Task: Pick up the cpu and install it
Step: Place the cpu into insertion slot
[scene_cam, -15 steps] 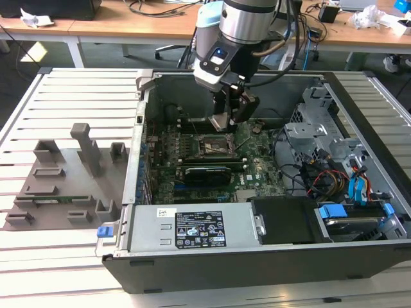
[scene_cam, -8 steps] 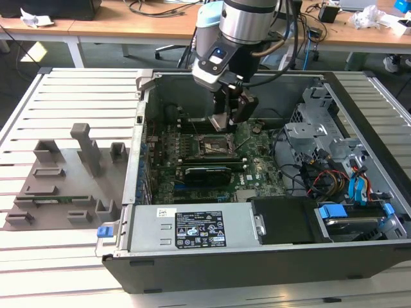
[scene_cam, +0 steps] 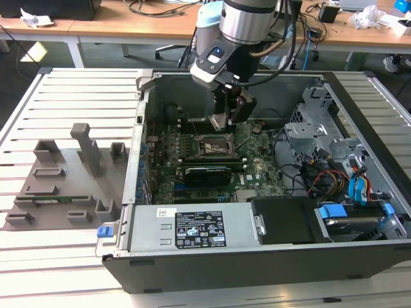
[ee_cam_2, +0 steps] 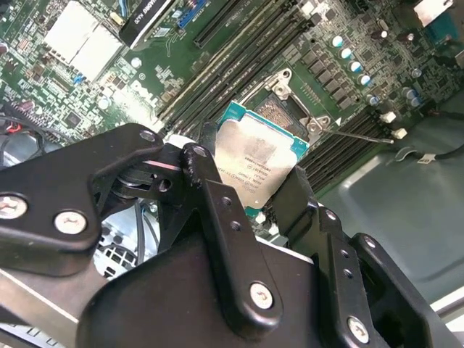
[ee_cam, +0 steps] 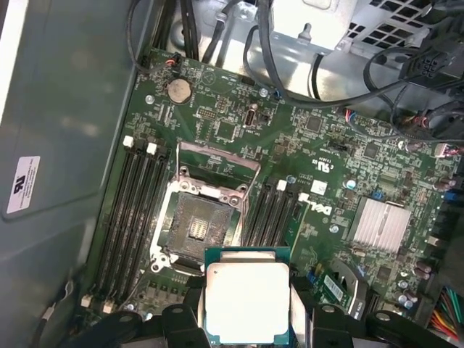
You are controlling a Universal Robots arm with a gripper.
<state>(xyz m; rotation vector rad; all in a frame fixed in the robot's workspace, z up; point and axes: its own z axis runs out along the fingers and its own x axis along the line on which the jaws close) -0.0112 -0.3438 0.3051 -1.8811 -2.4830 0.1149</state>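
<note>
Gripping the cpu point(ee_cam_2: 261, 156) by two opposite edges, the gripper point(ee_cam_2: 250, 177) has its black fingers point(ee_cam_2: 210, 190) clamped on the chip, silvery plate facing the wrist cameras. In the exterior view the chip hangs inside the open computer case point(scene_cam: 257, 264), above the motherboard point(scene_cam: 258, 171). The socket point(ee_cam: 197, 217) lies open and empty just beside it in the first wrist view.

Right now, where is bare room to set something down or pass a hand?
Free: slatted table around the grey fixture, on the exterior view's left of the case; the open socket between the memory slots. Crowded: cables by the drive cage at the exterior view's right; the gripper holds the cpu over the board.
</note>
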